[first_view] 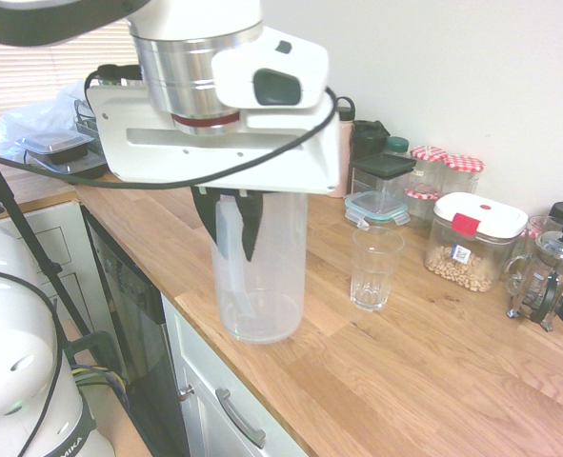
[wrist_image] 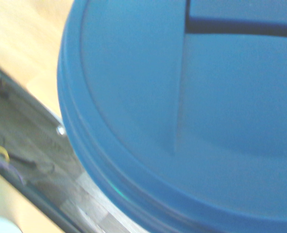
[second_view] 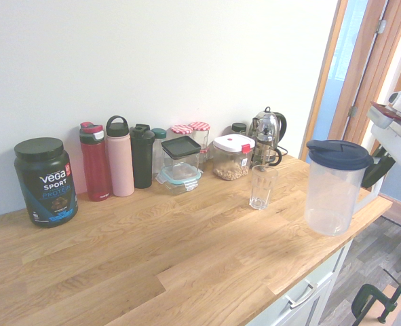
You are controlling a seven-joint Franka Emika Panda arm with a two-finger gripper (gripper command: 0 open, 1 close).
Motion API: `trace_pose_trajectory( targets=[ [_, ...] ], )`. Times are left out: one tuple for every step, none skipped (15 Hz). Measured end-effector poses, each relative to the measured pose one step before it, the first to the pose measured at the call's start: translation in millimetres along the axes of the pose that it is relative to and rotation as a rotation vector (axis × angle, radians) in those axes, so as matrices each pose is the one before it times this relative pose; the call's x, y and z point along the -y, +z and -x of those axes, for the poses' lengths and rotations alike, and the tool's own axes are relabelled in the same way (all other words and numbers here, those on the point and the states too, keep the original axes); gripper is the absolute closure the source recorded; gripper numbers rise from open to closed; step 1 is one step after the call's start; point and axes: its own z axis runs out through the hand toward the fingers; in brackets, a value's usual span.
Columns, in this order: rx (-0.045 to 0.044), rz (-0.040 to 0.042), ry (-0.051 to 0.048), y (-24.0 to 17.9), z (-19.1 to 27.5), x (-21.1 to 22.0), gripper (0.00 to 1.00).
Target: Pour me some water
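The gripper [first_view: 238, 224] sits at centre-left of the first exterior view, its dark fingers clamped on the handle of the clear jug [first_view: 259, 267], and that is where the danger lies: the jug is held just above the front edge of the wooden counter [second_view: 153, 244], at the right of the second exterior view, so a slipping handle or a careless swing could send it over the edge to the floor. The drinking glass [second_view: 262, 187] waits just beside the jug, toward the wall, tall and narrow; a tilt that comes too quickly, or a spout not lined up, looks likely to splash the wood or knock the glass over. The jug's blue lid [wrist_image: 182, 111] fills the wrist view, and how much water is inside cannot be told. Behind, along the white wall, stand bottles [second_view: 119, 157], a protein tub [second_view: 44, 182], storage jars [second_view: 231, 157] and a French press [second_view: 266, 137].
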Motion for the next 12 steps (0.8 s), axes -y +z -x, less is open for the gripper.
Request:
trace_pose_trajectory(
  targets=[
    [0.00527,-0.00777,-0.00981,-2.26,-4.74,-18.8,1.0],
    [0.00845,0.00259,-0.00816,-2.58,-10.68,-13.91,1.0],
    [0.01538,0.02103,-0.01117,-0.1,-18.2,-5.74,1.0],
    [0.02601,0.03475,-0.01872,1.38,-23.26,0.3,1.0],
    [0.03145,0.0417,-0.01749,0.17,-24.65,1.61,1.0],
    [0.03081,0.04796,-0.01255,-3.53,-24.96,3.35,1.0],
    [0.02351,0.04761,-0.00626,-4.27,-21.64,3.29,1.0],
    [0.02655,0.05075,-0.00594,-2.75,-19.2,4.15,1.0],
    [0.02822,0.05388,-0.00966,-0.87,-16.97,7.75,1.0],
    [0.02976,0.05521,-0.00704,1.15,-15.75,10.53,1.0],
    [0.03103,0.05699,-0.00684,1.42,-13.49,11.9,1.0],
    [0.02938,0.06022,-0.00496,-1.33,-11.43,13.19,1.0]
  ],
)
